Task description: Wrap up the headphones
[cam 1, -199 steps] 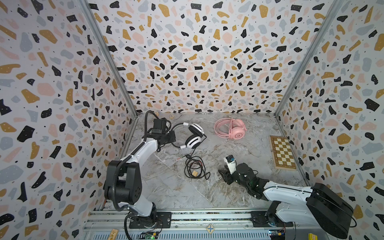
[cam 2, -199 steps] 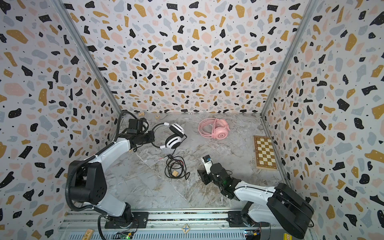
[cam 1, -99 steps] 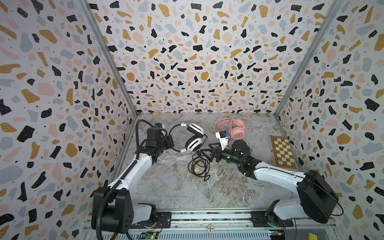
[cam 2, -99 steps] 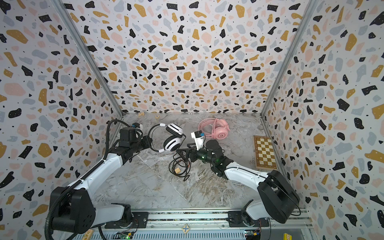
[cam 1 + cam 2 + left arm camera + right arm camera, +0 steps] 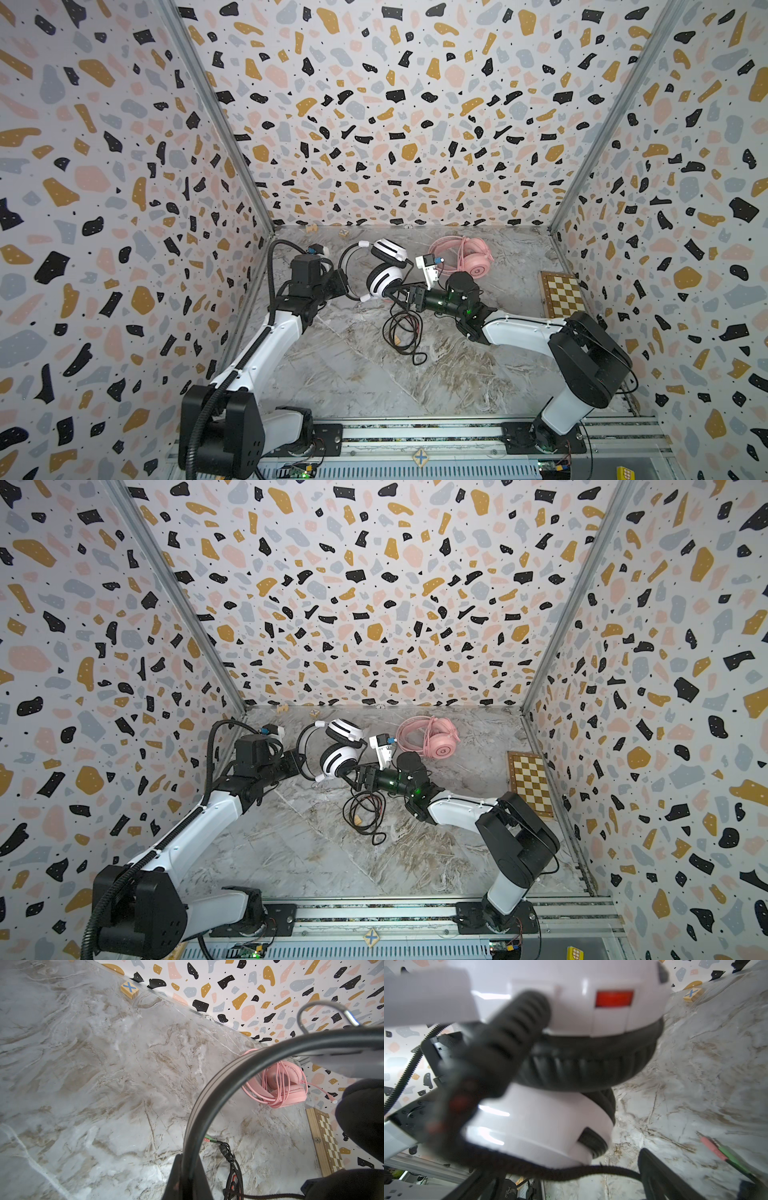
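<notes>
– White headset (image 5: 386, 266) sits where?
– At the rear of the worktop (image 5: 353, 374), its headband pinched in the left claw (image 5: 344, 287). The pink headset (image 5: 465, 259) lies near, to its right.
– Right claw (image 5: 402, 297)?
– Wide, at the lower cup, arm raised. A second ago it was lower, to the right of the cable heap. Only the right wrist view shows a red patch (image 5: 614, 998) on the cup.

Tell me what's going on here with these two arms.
The left gripper is shut on the black headband of the white headset. The right gripper is open beside its lower ear cup, where the black cable comes out; that cable lies in a loose heap on the marble table, not yet wrapped. The pink headset sits at the back with its own cable looped round it.
</notes>
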Motion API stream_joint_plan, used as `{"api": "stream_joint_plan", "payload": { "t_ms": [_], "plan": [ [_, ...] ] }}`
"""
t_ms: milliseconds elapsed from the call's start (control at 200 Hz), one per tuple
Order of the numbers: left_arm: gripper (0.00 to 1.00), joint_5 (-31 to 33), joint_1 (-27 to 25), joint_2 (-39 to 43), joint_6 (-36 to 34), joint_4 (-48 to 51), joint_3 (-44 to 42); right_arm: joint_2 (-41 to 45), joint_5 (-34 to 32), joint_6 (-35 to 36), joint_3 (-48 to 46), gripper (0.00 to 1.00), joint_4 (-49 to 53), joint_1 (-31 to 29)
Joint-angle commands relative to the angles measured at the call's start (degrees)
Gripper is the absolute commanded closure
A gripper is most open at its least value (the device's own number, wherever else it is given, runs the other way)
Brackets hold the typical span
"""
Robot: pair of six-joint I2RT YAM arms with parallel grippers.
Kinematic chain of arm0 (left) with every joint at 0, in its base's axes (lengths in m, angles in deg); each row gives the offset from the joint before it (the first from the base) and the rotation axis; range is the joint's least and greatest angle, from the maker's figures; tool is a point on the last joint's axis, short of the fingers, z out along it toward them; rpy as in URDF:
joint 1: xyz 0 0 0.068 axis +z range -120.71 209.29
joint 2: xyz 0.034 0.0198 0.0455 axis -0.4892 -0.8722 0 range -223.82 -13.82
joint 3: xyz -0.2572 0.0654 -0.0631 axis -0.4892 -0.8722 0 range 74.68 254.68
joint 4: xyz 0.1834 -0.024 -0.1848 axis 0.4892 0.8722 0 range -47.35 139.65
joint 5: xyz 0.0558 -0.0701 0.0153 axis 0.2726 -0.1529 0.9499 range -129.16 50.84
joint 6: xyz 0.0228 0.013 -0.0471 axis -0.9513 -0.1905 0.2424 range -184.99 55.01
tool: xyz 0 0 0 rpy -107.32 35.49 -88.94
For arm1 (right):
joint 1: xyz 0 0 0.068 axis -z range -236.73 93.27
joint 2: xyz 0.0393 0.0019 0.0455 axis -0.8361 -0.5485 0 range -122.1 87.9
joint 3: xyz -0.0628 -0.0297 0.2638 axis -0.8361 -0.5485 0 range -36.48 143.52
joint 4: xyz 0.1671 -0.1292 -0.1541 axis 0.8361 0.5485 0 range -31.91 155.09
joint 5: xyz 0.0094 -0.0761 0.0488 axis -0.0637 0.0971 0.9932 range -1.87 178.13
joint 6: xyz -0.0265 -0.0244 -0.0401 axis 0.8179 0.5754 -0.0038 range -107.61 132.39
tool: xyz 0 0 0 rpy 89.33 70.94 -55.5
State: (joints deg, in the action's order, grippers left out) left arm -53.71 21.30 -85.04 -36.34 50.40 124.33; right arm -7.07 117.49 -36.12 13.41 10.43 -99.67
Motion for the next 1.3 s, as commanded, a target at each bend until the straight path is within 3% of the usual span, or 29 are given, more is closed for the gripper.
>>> {"api": "stream_joint_plan", "payload": {
  "t_ms": [0, 250, 481, 751, 1171, 1296],
  "plan": [
    [1.0, -2.5, -0.4, 0.2, 0.2, -4.3, 1.0, 3.4, 1.5, -2.0, 1.7, 0.01, -5.0, -0.7],
    [1.0, -3.4, -0.5, -1.8, 0.0, -4.8, 1.1, 9.4, -4.4, -0.5, -2.2, 0.01, -4.0, -1.5],
    [1.0, -2.9, -0.8, -0.5, 0.3, -4.4, 1.3, 2.1, -5.1, -1.7, 1.8, 0.01, -0.3, -2.4],
    [1.0, -1.9, -1.4, 1.8, 0.0, -2.6, 1.5, -0.2, -8.3, -0.4, 5.3, 0.01, 4.7, -3.9],
    [1.0, -3.6, -2.4, 2.8, 1.4, -2.8, 1.4, -3.4, -4.8, -6.7, 0.3, 0.0, -13.8, -2.3],
    [1.0, -3.2, -2.4, 3.0, 1.3, -2.6, 1.5, -2.6, -4.7, -5.8, -0.4, 0.12, -14.3, -2.4]
  ]
}}
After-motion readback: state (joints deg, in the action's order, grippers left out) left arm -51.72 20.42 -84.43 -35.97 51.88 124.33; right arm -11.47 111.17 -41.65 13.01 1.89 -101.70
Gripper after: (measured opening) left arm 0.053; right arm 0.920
